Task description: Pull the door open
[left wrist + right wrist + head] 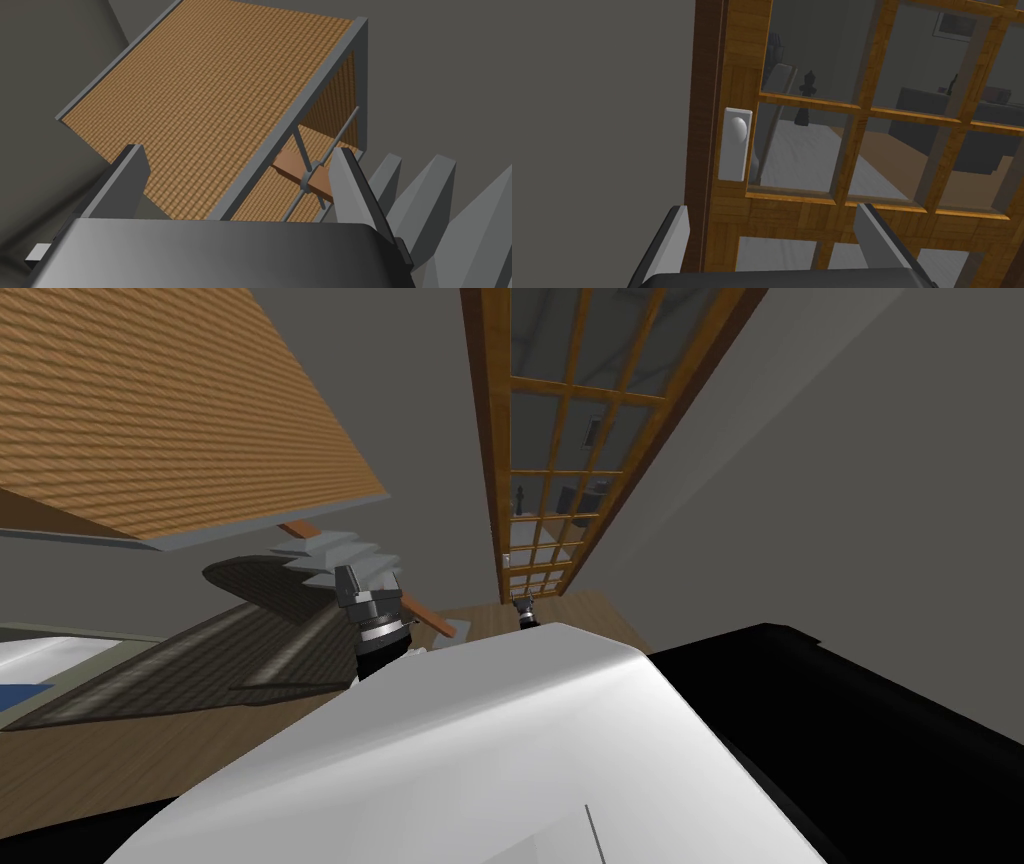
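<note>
Where the door [560,438] stands: upper middle of the head view, wood frame with glass panes, beside its darker jamb [704,100].
Knob [738,131]: white, on a white plate [732,167] at the door's edge, untouched.
Right gripper [772,209]: fingers apart, empty, near the door, knob ahead of it.
Left gripper [237,149]: fingers apart, empty, facing a woven brown panel [210,100], upper left of the head view.

Grey walls [420,408], wood floor [90,768], dark rug [200,668], woven-brown grey-framed lampshade [170,398] on the left.
</note>
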